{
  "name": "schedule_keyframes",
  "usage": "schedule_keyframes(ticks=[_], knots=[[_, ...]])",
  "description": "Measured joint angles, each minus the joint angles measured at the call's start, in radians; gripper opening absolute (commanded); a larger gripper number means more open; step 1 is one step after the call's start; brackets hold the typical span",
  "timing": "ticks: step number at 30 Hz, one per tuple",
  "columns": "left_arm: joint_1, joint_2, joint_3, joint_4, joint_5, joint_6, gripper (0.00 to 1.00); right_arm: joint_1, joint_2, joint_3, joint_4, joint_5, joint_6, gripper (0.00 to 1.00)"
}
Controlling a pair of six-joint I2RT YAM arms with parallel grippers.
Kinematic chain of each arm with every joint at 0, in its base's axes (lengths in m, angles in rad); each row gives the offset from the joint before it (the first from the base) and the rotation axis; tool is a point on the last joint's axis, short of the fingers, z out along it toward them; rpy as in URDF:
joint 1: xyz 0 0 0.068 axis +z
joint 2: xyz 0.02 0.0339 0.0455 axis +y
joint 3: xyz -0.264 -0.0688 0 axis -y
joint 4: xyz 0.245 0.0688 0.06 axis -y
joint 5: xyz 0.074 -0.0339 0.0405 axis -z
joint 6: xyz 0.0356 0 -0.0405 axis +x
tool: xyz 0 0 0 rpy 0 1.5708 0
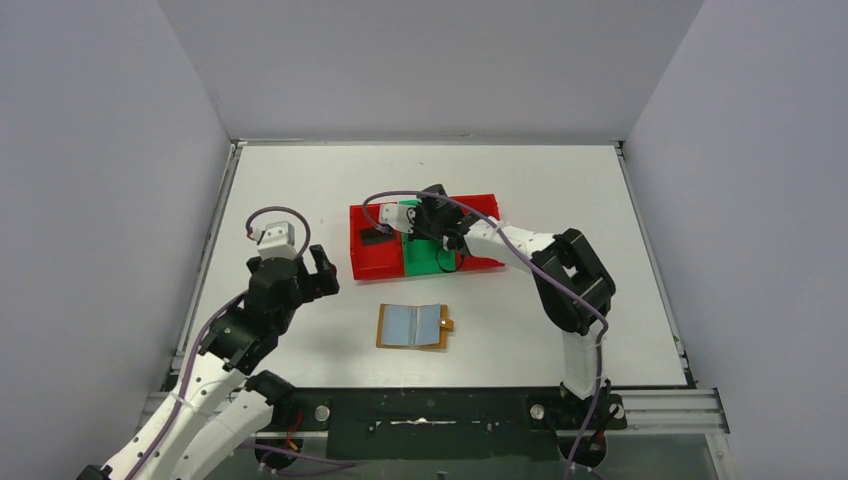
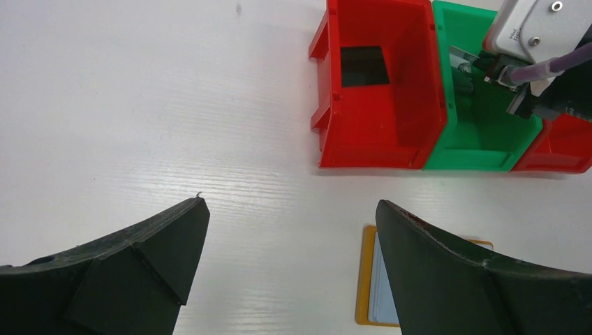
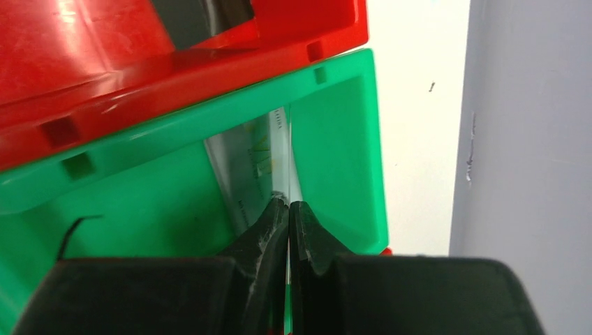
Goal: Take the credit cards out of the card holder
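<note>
Overhead looks down; wrist views close (all share green bin point(image 2: 482, 139)).

I see a white table point(image 1: 300, 340). Around its middle, three bins stand on it in a touching row: a red bin point(image 1: 372, 262), a green bin point(image 1: 425, 260) and a second red bin point(image 1: 484, 207). Nearer the arm bases, apart from them, the card holder point(image 1: 413, 326) lies open and flat, tab pointing right.
</note>
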Motion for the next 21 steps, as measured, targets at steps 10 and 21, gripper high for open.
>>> schedule_keyframes(ticks=[10, 21], knots=[[0.009, -0.001, 0.0, 0.0, 0.002, 0.0, 0.92, -0.024, 0.075, 0.056, 0.0, -0.014, -0.066, 0.08], [0.019, 0.003, 0.0, 0.0, 0.005, 0.0, 0.93, -0.032, 0.095, 0.056, -0.043, -0.059, -0.07, 0.36]])
